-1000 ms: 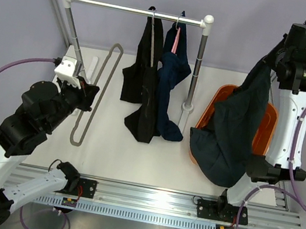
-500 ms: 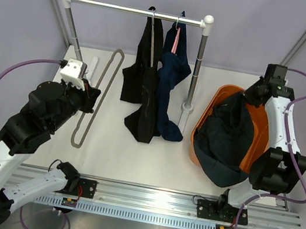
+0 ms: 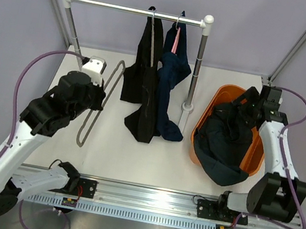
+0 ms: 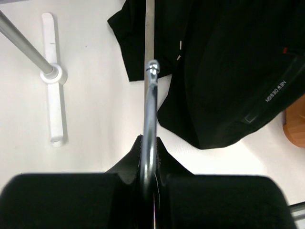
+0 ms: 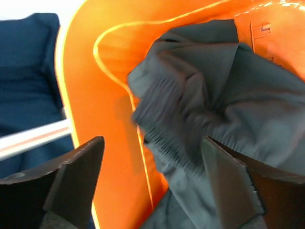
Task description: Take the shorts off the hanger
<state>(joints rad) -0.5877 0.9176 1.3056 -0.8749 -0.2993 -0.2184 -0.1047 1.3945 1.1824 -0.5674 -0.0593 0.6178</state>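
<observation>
A table seen from above, with a clothes rail (image 3: 135,10) across the far side and two robot arms mounted at the near edge.

At the left, the left gripper (image 3: 98,94) is pinched shut on an empty hanger (image 3: 92,117), a long grey loop angled over the white tabletop (image 3: 116,155). In the left wrist view the two black fingers meet around the hanger's thin metal bar (image 4: 149,105), which runs straight away from the gripper (image 4: 148,143). The rail's white foot (image 4: 52,109) lies off to the left.

Just right of that, two pairs of shorts hang from the rail. The black shorts (image 3: 144,98) hang limp, their lower end on or just above the table – which of the two cannot be told. The wrist view shows small white lettering on this dark fabric (image 4: 224,71). Pressed against their right side are the navy blue shorts (image 3: 172,76), on a pink hanger (image 3: 176,38) and reaching about as low.

Past the rail's right post (image 3: 197,69) sits an orange basket (image 3: 204,120). The third pair – dark teal-navy shorts (image 3: 224,148) – lies crumpled inside it, off its hanger, one end spilling over the near rim.

At the far right, the right gripper (image 3: 250,99) hangs over the basket's far end. Its jaws are spread wide and grasp nothing. In the right wrist view, the rumpled cloth (image 5: 214,86) lies beyond the parted fingers (image 5: 76,176), against the orange wall (image 5: 81,86).
</observation>
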